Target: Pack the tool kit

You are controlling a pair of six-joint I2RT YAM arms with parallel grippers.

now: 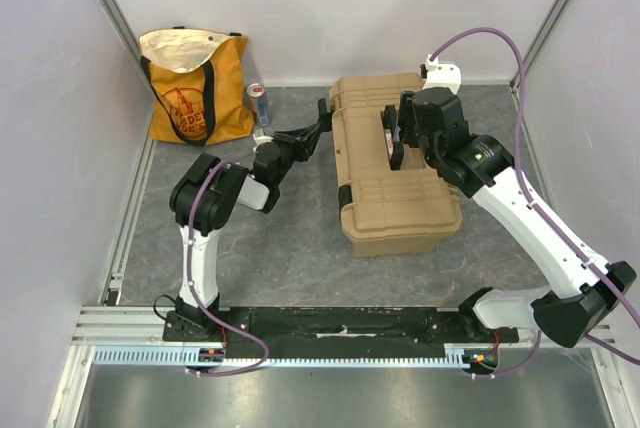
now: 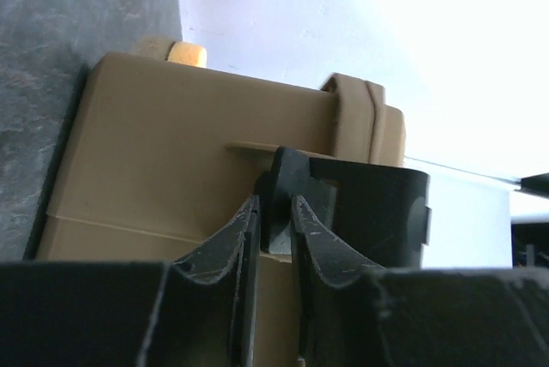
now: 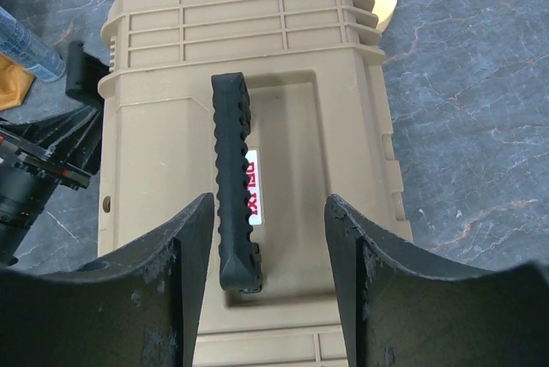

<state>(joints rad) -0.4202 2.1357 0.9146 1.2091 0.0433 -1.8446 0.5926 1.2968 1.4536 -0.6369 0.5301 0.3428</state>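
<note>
1. The tan toolbox (image 1: pixel 400 198) lies shut on the grey table (image 1: pixel 300 258), a little right of the middle, with its ribbed lid facing up.
2. Its black handle (image 3: pixel 236 213) stands up from the hollow of the lid, with a white label with red letters just beside it.
3. The left arm reaches across to the toolbox's left side. There the left fingers (image 2: pixel 232 255) stand narrow, closed in on a black latch (image 2: pixel 276 213), one finger against each side of it.
4. The right arm bends over the lid from the right. The right fingers (image 3: pixel 171 298) hang above the handle, held apart at a middling width and gripping nothing. The handle shows in the gap, nearer one finger than the other.
5. An orange and cream tote bag (image 1: pixel 195 88) stands upright in the far left corner against the wall.
6. A small can (image 1: pixel 260 103) stands just beside the bag, between it and the toolbox.
</note>
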